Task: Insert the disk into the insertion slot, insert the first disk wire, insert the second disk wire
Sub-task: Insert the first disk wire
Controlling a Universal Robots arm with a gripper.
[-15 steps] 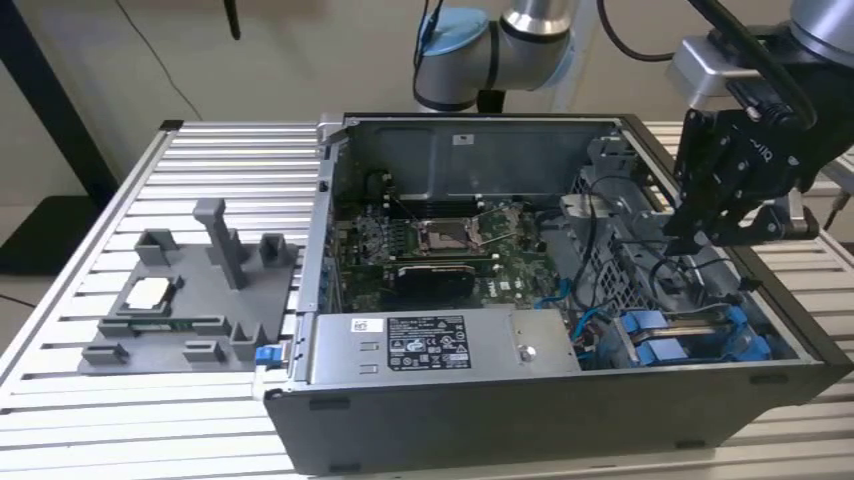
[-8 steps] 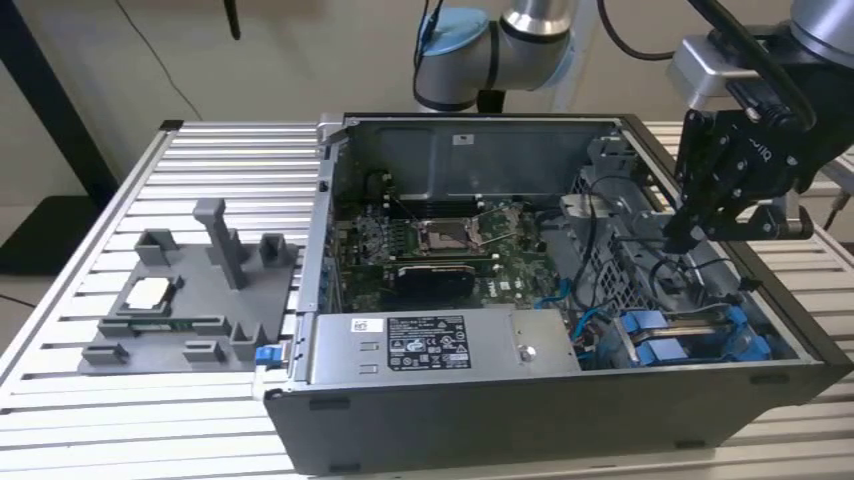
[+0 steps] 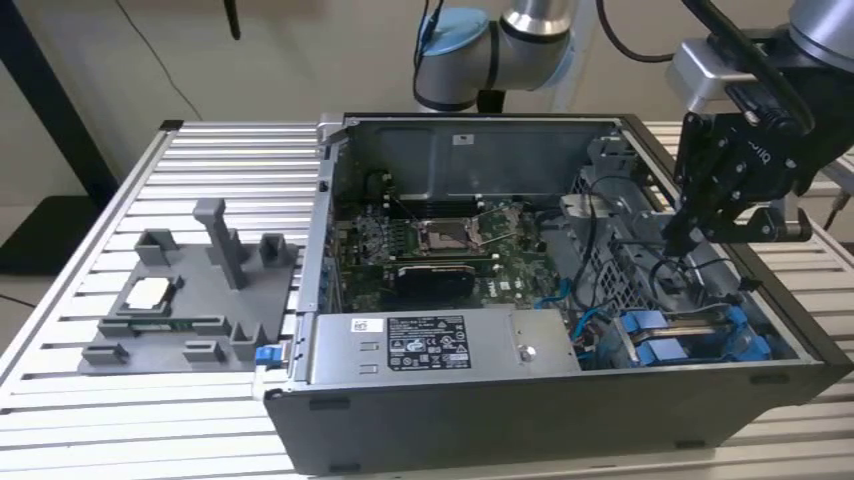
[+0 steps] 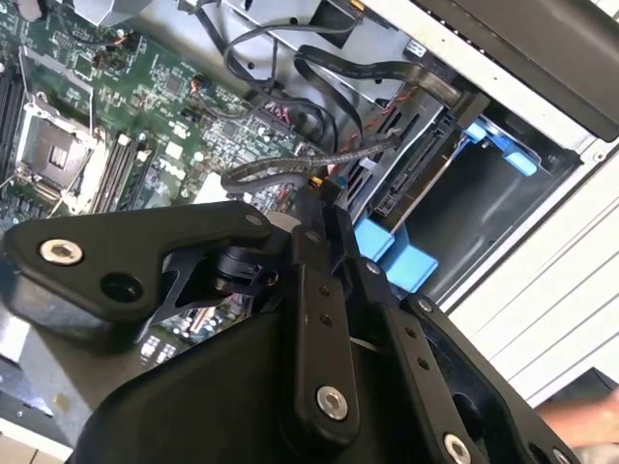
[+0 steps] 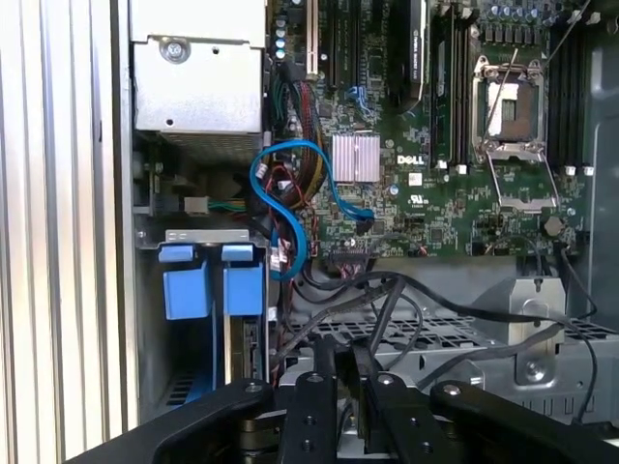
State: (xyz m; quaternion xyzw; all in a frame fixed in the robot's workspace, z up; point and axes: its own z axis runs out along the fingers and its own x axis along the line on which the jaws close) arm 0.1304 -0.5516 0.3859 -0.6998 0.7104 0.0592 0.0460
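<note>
Slatted table carries the open PC case, lying on its side; it sits unclamped as far as shows, so a hard push could slide it. Motherboard is exposed across the floor of the case, and a swinging arm or dropped plug risks its bare socket. The insertion slot sits in the case corner at the exterior view's right, blue fittings at its edge. The disk appears already seated in it, its connector end facing the open interior; how fully it is home cannot be told. If it sits short, pressing a plug on could shove it or miss the port. The gripper hangs inside the case above the drive cage, near the slot but apart from the disk. Its fingers are drawn together and look pinched on a black wire near its end; the plug itself is hidden behind them. Judged risks: the plug is tilted or reversed in the pinch and jams at the port; the wire slips through the narrow tips under push. The loose black cable bundle and the blue data cable lie close by, so either could snag the fingers or get dragged across the port.
</note>
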